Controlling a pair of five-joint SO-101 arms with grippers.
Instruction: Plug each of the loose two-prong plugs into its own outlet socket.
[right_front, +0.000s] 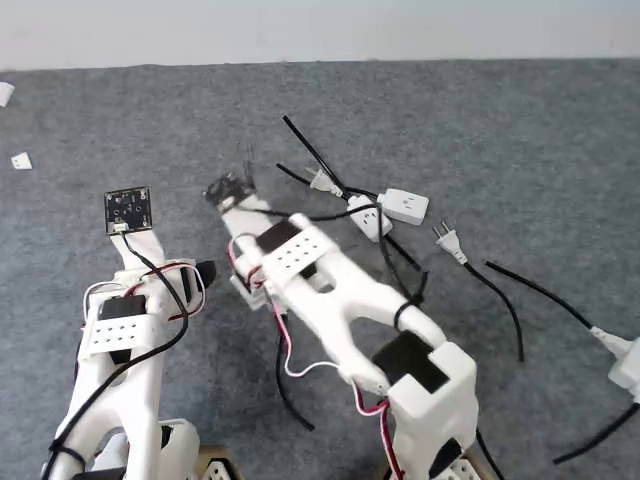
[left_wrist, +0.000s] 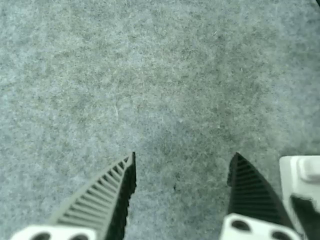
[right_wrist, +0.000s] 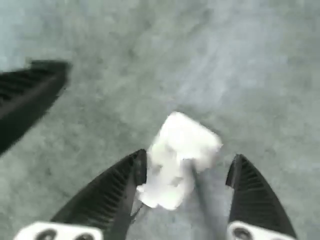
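grasp | my right end effector (right_wrist: 190, 155) released astride what looks like a white plug (right_wrist: 182, 142) | I'd centre, then clench squarely | left end effector (left_wrist: 184, 155) released too

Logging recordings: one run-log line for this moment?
left gripper open over carpet | right gripper open around white cabled piece | two-prong plug loose

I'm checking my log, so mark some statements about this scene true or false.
The left end effector is open over bare carpet. True.
The right end effector has nothing between its fingers. False: a white piece sits between them.
A plug lies loose on the carpet. True.
The cords are white. False: they are black.
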